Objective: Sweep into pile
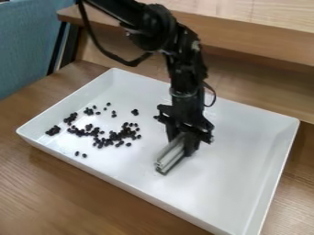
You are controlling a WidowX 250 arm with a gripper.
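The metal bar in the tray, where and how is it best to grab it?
Probably at its far end, from above, pinched across its width, as the gripper has it now. The metal bar is long and narrow with straight sides, which should suit a two-sided pinch and leave the near end free to sweep.

A white tray (pixel 236 183) lies on the brown wooden table (pixel 61 193).

I see my black arm (pixel 187 69), its chunky joints, a black cable (pixel 114 57) looping out, and a black gripper (pixel 182 141).
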